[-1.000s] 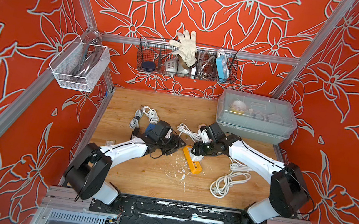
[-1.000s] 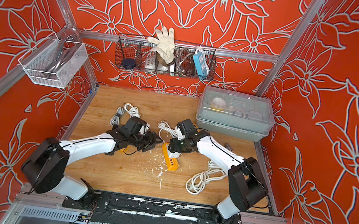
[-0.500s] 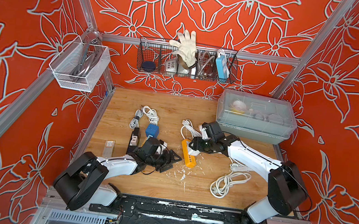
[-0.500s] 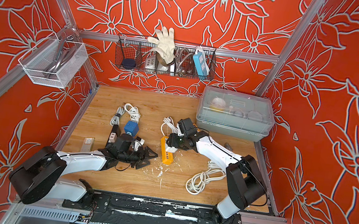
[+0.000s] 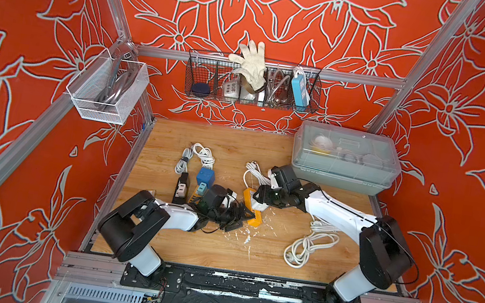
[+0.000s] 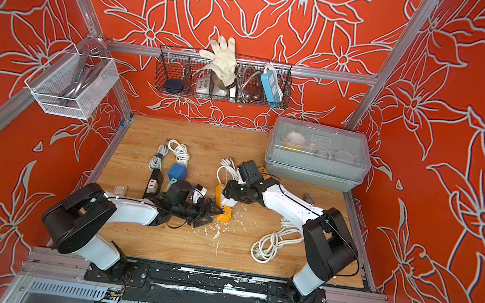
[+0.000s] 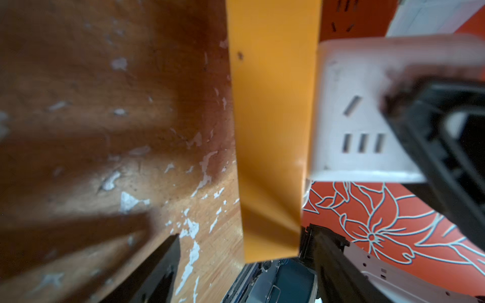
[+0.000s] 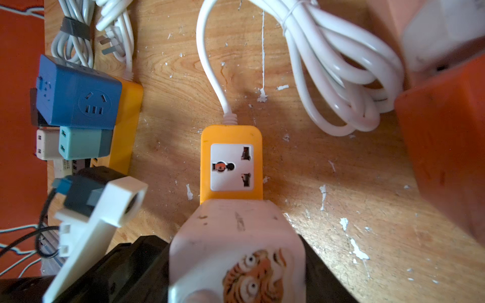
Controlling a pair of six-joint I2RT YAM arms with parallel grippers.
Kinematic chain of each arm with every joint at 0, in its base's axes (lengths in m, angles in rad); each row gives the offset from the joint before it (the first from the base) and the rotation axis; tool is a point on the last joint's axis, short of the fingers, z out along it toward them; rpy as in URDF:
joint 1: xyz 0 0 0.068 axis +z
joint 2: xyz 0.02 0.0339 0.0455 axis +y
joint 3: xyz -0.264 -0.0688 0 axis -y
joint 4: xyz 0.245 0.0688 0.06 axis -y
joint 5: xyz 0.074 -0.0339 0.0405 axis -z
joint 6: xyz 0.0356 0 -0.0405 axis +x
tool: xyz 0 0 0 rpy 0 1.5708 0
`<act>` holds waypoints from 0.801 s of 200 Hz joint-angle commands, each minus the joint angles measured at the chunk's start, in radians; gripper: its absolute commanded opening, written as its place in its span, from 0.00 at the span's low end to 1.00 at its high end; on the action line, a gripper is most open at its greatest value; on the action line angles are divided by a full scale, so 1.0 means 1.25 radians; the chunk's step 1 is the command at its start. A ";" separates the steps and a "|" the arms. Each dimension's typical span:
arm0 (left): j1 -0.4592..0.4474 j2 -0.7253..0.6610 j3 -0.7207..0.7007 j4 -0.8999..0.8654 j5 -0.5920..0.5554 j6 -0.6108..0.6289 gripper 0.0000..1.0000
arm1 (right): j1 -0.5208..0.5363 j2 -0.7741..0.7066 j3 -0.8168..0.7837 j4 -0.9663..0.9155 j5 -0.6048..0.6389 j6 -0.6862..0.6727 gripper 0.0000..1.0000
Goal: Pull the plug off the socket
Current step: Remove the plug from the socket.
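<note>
Scuffed wood tabletop [image 5: 229,147]; white tiger-sticker plug [image 8: 236,236] in orange socket [image 8: 231,135], right jaws clamped on; left jaws apart.

- socket strip [image 8: 231,136]: orange-yellow, white face
- plug [image 8: 236,230]: white w/ orange tiger print (black stripes)
- my fingers [image 7: 157,272]: black
- walls [image 5: 285,20]: red, pale flower outlines

Plainly a robotics lab test cell, not a home: boxed in by aluminium frame posts [image 5: 420,64] carrying printed orange flower panels [image 5: 286,13] around a scuffed wooden board [image 5: 235,145]. Fitted with a left arm [image 5: 177,218] and right arm [image 5: 336,210] bolted to a black base plate [image 5: 208,295], wire baskets [image 5: 204,69] of odd hardware, a clear-lidded parts box [image 5: 345,170], and a yellow socket strip [image 8: 231,135] laid out.
</note>
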 commanded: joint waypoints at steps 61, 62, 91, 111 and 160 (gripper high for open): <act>-0.012 0.102 0.044 0.030 -0.015 -0.038 0.39 | 0.014 0.001 -0.005 0.028 0.003 0.032 0.35; -0.012 0.103 0.045 0.030 -0.015 -0.038 0.39 | 0.014 0.001 -0.005 0.027 0.003 0.032 0.35; -0.013 0.110 0.044 -0.004 -0.031 -0.052 0.25 | 0.014 -0.013 0.000 0.001 0.026 0.023 0.35; -0.009 0.104 0.045 -0.051 -0.048 -0.060 0.16 | 0.014 -0.033 0.004 -0.025 0.042 0.019 0.35; 0.027 0.141 -0.010 0.008 -0.025 -0.137 0.06 | -0.041 -0.136 -0.080 0.013 0.016 0.028 0.35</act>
